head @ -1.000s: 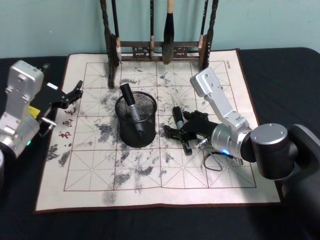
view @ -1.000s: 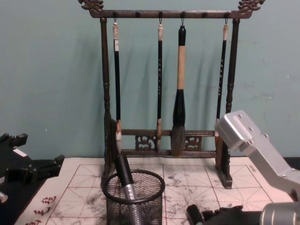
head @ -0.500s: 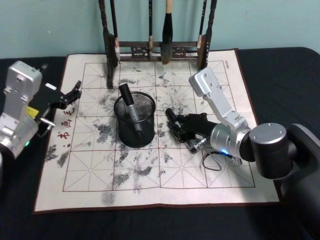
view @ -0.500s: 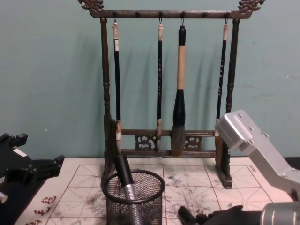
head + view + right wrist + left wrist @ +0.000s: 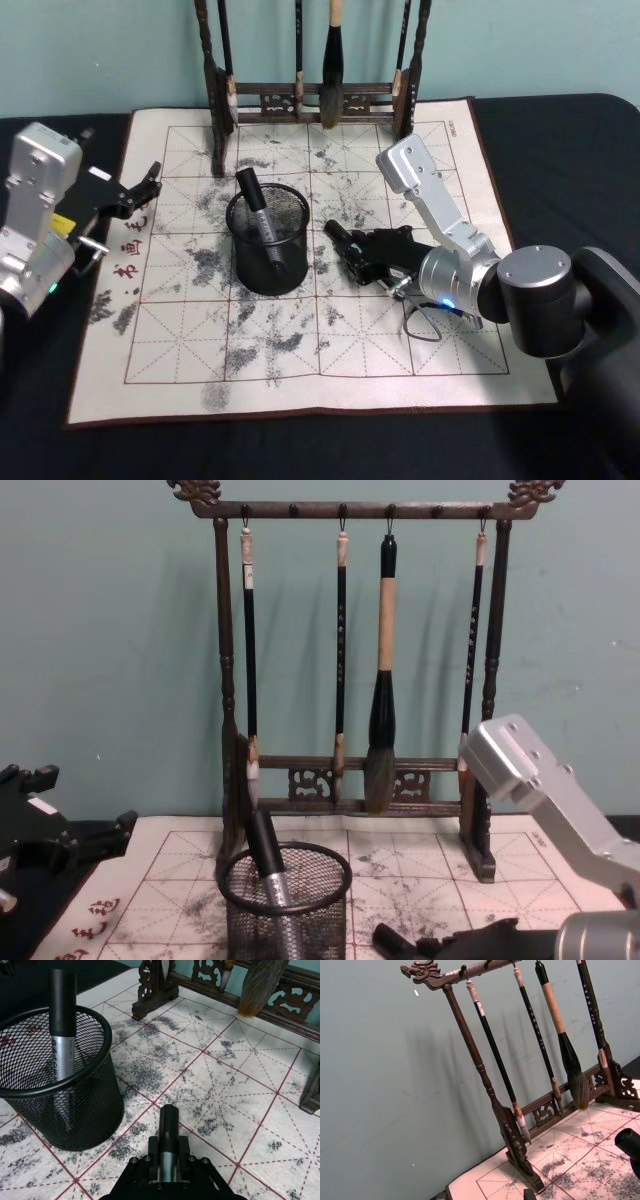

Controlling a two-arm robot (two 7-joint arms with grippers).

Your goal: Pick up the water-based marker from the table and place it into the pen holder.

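While clamped on marker [image 5: 337, 236], right pincer [image 5: 362, 258] has edged nearer pen holder [image 5: 290, 272]; left pincer [image 5: 145, 188] parked (agape).

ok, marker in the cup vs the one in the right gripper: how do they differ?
The cup marker stands leaning in the pen holder, ungripped; the gripped marker lies near level, clamped in the right gripper beside the holder. Both have a black cap and silver barrel. Left gripper parked left.

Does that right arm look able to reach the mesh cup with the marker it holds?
Probably yes. The right end effector, shut on a marker, is just beside the pen holder, with bare mat between them. A second marker leans inside, but most of the mouth looks free.
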